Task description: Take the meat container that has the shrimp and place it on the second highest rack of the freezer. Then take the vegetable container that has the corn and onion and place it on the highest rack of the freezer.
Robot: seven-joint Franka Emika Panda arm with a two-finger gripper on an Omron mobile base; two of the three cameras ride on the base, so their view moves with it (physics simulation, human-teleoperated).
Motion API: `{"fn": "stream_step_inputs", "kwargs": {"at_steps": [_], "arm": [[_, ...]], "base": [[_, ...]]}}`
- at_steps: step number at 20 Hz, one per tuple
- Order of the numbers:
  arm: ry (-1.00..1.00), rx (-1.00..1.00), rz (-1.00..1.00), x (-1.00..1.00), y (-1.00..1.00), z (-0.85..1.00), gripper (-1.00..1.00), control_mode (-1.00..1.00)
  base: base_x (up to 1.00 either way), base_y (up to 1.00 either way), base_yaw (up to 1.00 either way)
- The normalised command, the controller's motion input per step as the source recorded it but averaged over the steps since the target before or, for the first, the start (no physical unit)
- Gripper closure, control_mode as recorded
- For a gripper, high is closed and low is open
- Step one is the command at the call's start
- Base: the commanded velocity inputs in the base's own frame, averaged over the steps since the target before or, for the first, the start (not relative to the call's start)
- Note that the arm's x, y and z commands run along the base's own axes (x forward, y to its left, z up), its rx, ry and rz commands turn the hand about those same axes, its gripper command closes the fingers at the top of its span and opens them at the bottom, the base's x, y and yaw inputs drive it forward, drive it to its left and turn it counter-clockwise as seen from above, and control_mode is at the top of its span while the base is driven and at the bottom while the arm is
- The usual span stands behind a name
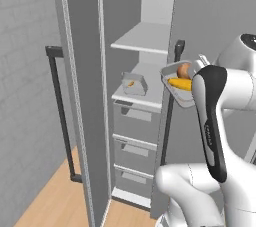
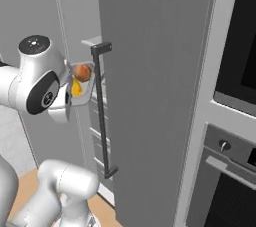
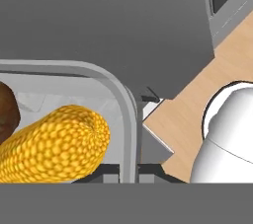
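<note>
1. Freezer [image 1: 145, 36]: we see it open, with two white shelves above and three drawers [image 1: 134, 143] below.
2. Door [image 2: 155, 71]: it stands swung out, its dark handle [image 2: 101, 111] running top to bottom in the right base view.
3. Meat container [image 1: 134, 84]: it rests on the lower of the two shelves, well inside, holding something orange that is too small for us to name.
4. Vegetable container [image 1: 181, 85]: we find it held up in the air at the door edge, level with that lower shelf and outside the compartment.
5. Corn [image 3: 54, 144]: it lies inside the vegetable container, next to a brown onion [image 1: 184, 70].
6. Gripper [image 3: 129, 171]: its tips sit either side of the container rim at the bottom of the hand view; it appears clamped on the rim, though the pads are barely visible.
7. Wood floor [image 1: 55, 196]: it runs below the freezer.
</note>
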Motion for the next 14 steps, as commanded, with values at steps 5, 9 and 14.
{"fn": "stream_step_inputs", "kwargs": {"at_steps": [5, 9, 14], "arm": [[0.0, 0.0, 0.0, 0.0, 0.0, 0.0, 1.0, 1.0], [0.0, 0.0, 0.0, 0.0, 0.0, 0.0, 1.0, 1.0], [0.0, 0.0, 0.0, 0.0, 0.0, 0.0, 1.0, 1.0]], "base": [[0.3, 0.22, 0.06], [0.69, 0.17, 0.06], [0.68, 0.46, 0.03]]}}
